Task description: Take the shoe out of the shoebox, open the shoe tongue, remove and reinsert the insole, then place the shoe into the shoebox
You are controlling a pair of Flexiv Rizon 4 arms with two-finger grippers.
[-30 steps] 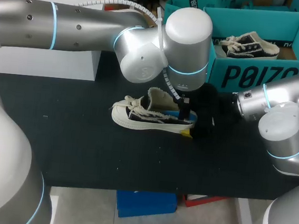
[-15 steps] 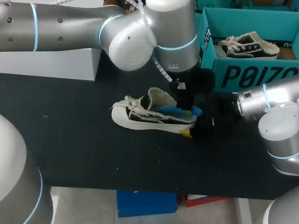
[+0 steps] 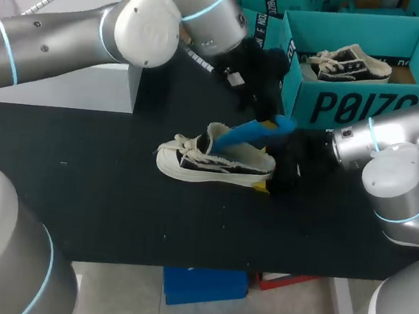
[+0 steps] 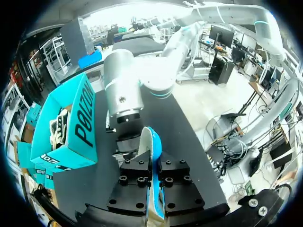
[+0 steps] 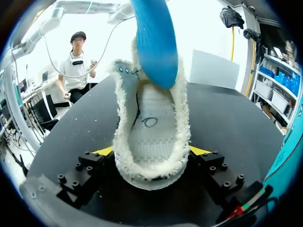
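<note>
**Insole** [image 3: 250,132], blue. Right of the table's centre. Its right end is raised above the shoe's heel and its left end dips into the opening, so it looks partly out. Your left gripper [image 4: 152,166] pinches it, with the fingers drawn almost together and only the insole's thickness between them.

**Shoe** [image 3: 213,162], cream with a dark side. It stands on its sole mid-table, toe left and heel right, with the tongue [image 3: 222,137] standing up. Your right gripper [image 5: 150,155] clamps the heel from both sides, its fingers spread to the heel's width against the fleecy collar.

**Shoebox** [image 3: 366,75], teal. It sits far right, just beyond the shoe, with a second shoe [image 3: 350,62] inside.

**Table** [image 3: 102,191], black. A white box [image 3: 61,76] stands at the far left.

**Risks, as judged:**
- The buried end may catch under the tongue. A harder pull would then drag or tip the shoe in your right gripper's hold.
- The pinch sits near the insole's end, so a slip would drop it.
- Your left gripper hangs close to the shoebox's near left corner, and a lift drifting right could knock it.

**Hidden or unclear:**
- The insole's lower end is hidden inside the shoe.
- In the head view, your right gripper's fingers are mostly lost against the dark table.
- Your left gripper's yellow tips do not show in its wrist view.
- You cannot tell how loose the laces are.
</note>
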